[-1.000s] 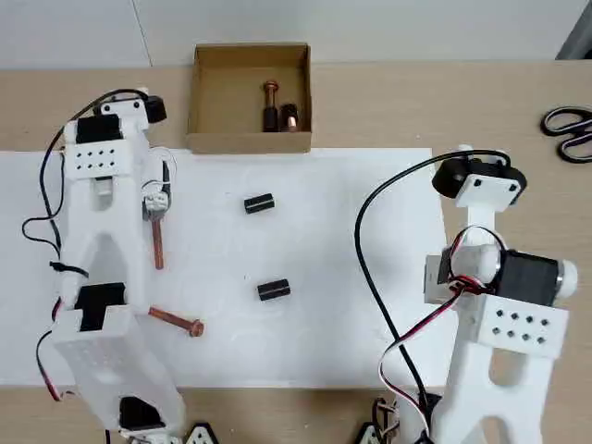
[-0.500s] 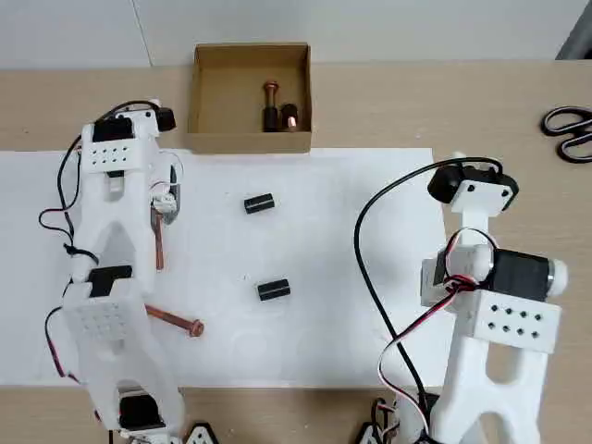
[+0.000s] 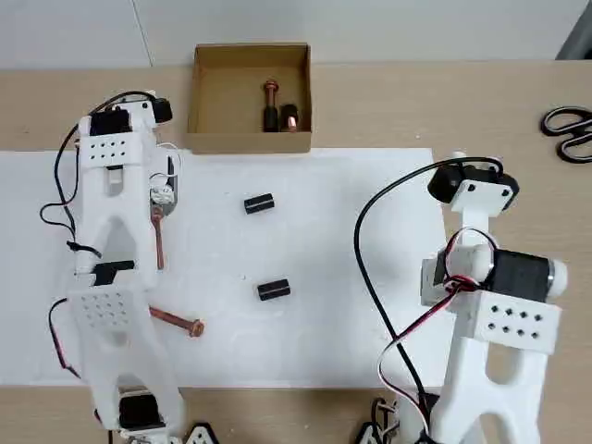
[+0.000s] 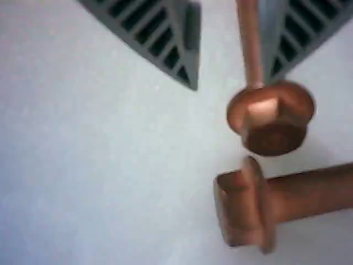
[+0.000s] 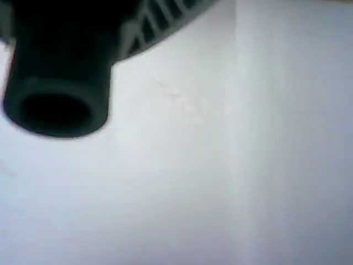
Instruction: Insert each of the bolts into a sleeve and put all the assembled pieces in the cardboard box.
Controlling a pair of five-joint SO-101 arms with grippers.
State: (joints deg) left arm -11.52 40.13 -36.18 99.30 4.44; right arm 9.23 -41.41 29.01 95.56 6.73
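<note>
Copper bolt [image 4: 270, 117] lies between the open jaws of the left end effector [image 4: 234, 61], shaft running head-first back toward its base. Right end effector [image 5: 94, 33] clamps a black sleeve [image 5: 55, 94], well apart across the desk [image 3: 370, 102] to the right.

A pair of scissors [image 3: 569, 132] with black handles lies at the far right edge of the wooden surface [image 3: 416, 102], off the large white sheet of paper [image 3: 324, 342], which covers the middle and near part of that surface.
</note>
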